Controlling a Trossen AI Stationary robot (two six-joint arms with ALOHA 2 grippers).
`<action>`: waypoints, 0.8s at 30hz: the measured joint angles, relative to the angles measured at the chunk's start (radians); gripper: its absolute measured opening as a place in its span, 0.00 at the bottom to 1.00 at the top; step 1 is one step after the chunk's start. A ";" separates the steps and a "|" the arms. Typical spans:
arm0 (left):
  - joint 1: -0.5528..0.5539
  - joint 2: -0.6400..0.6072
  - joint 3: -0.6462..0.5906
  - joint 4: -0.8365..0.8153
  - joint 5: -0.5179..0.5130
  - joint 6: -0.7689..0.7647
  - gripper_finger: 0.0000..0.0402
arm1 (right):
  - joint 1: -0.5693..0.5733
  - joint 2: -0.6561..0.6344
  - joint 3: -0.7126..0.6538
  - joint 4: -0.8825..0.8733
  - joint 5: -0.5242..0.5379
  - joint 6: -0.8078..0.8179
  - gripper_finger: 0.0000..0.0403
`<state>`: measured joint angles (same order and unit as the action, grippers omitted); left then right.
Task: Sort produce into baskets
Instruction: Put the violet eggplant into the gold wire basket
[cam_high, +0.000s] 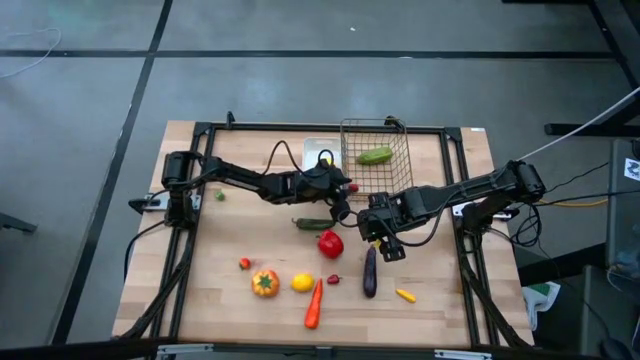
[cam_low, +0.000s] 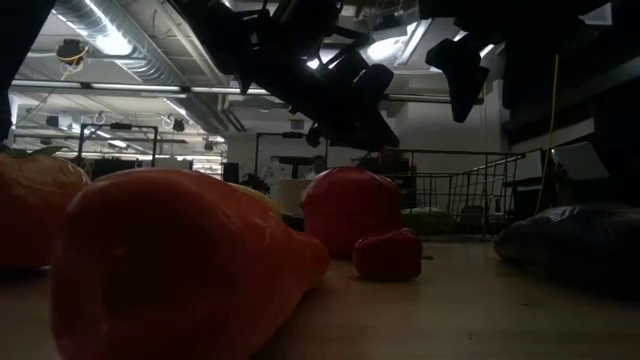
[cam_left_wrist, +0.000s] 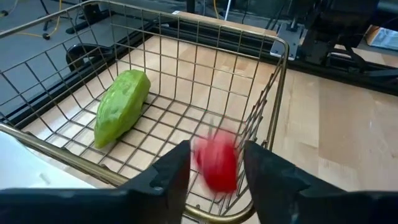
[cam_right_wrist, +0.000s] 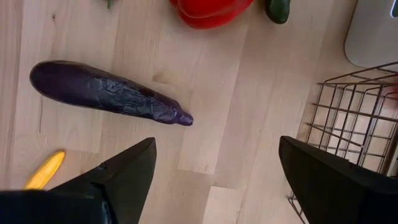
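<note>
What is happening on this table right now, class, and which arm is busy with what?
Two robot arms are sorting toy produce. The left hand is over the wire basket, with a small red piece blurred between its fingers, seemingly being dropped in. A green vegetable already lies inside. The right hand hovers open above the table near the purple eggplant. The red pepper, tomato, lemon and carrot remain on the table.

Grey floor (cam_high: 80, 150) around table; ceiling strip lights (cam_low: 110, 42) overhead.
</note>
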<state>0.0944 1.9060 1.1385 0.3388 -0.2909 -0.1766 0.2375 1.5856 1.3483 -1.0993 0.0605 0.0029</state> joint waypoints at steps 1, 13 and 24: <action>0.000 0.000 0.000 0.000 0.000 0.002 0.40 | 0.000 0.000 0.000 0.000 0.000 0.000 0.83; -0.003 -0.020 0.000 0.003 -0.001 0.075 0.49 | 0.020 0.001 0.000 0.013 -0.133 -0.106 0.83; -0.051 -0.216 0.001 -0.192 -0.002 0.075 0.49 | 0.137 0.002 -0.002 0.118 -0.132 -0.313 0.83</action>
<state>0.0438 1.6903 1.1397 0.1471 -0.2933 -0.1021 0.3741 1.5875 1.3464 -0.9812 -0.0719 -0.3105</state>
